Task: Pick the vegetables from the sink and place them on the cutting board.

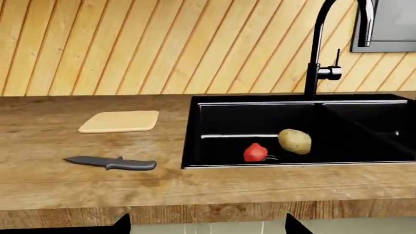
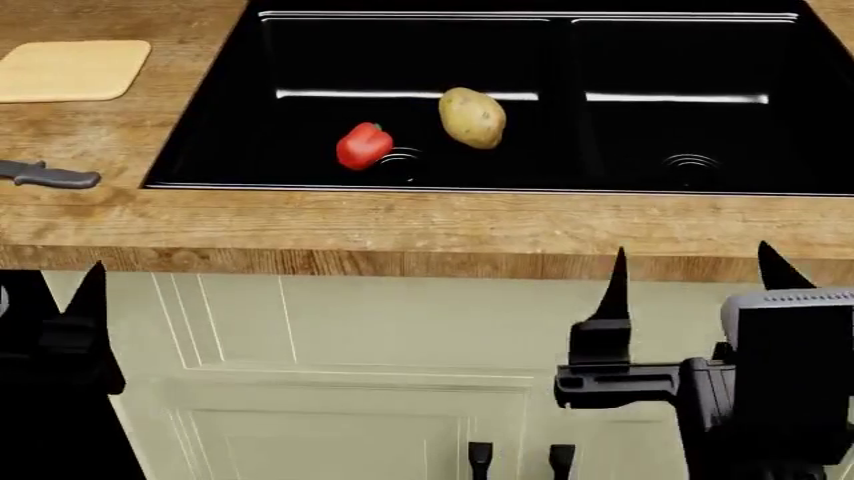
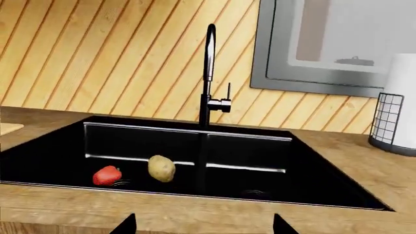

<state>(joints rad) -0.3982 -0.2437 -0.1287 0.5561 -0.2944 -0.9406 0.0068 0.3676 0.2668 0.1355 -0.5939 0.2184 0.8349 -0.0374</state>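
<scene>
The red bell pepper (image 2: 363,146) (image 1: 255,152) (image 3: 107,175) lies by the drain in the left basin of the black sink (image 2: 694,50) (image 1: 364,126) (image 3: 260,156). The tan potato (image 2: 473,117) (image 1: 295,141) (image 3: 161,168) rests just beside it. The pale cutting board (image 2: 70,70) (image 1: 121,121) sits bare on the counter left of the sink. My left gripper (image 2: 47,300) (image 1: 206,225) and right gripper (image 2: 694,265) (image 3: 204,225) hang open below the counter's front edge, with nothing between their fingers.
A dark grey knife (image 2: 40,176) (image 1: 114,163) lies on the wooden counter in front of the board. The tall black faucet (image 1: 318,48) (image 3: 208,73) rises behind the sink. A paper-towel holder (image 3: 396,117) stands at the right. Cream cabinet doors (image 2: 347,330) face my arms.
</scene>
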